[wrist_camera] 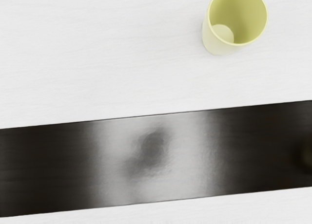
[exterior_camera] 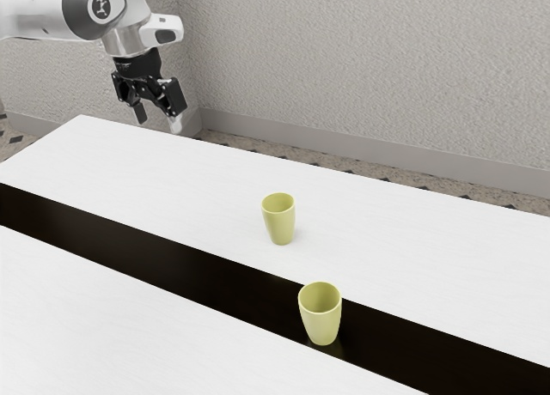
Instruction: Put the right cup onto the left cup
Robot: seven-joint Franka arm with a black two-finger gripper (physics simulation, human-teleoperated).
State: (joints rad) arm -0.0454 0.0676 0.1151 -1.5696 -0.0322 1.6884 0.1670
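The robot arm [exterior_camera: 51, 10] enters from the exterior view's upper left. Its black two-finger gripper [exterior_camera: 160, 120] is raised above the level of the table [exterior_camera: 129, 167], well apart from both cups. The two fingers [exterior_camera: 177, 100] stand apart with a clear gap between them; neither touches a cup.

Two yellow-green cups are positioned on the table. Both are upright, mouth up, and each tapers from a wide rim to a narrower base.

The first unit, the cup on the white surface [exterior_camera: 279, 221], rests beside the dark strip and is the farther of the two from the exterior camera. The wrist view shows it from above at an angle, with its interior and a paler round bottom exposed.

The second unit, the cup on the dark strip [exterior_camera: 320, 316], rests nearer the exterior camera and farther toward the exterior view's right. The two cups are separate, with tabletop between them.

The dark strip [exterior_camera: 172, 258] runs between two white sections of the table. In the wrist view its glossy face carries a pale reflected band with a blurred dark patch inside. A textured wall [exterior_camera: 369, 69] with a baseboard [exterior_camera: 344, 146] stands behind the table, above a patterned floor [exterior_camera: 481, 194].
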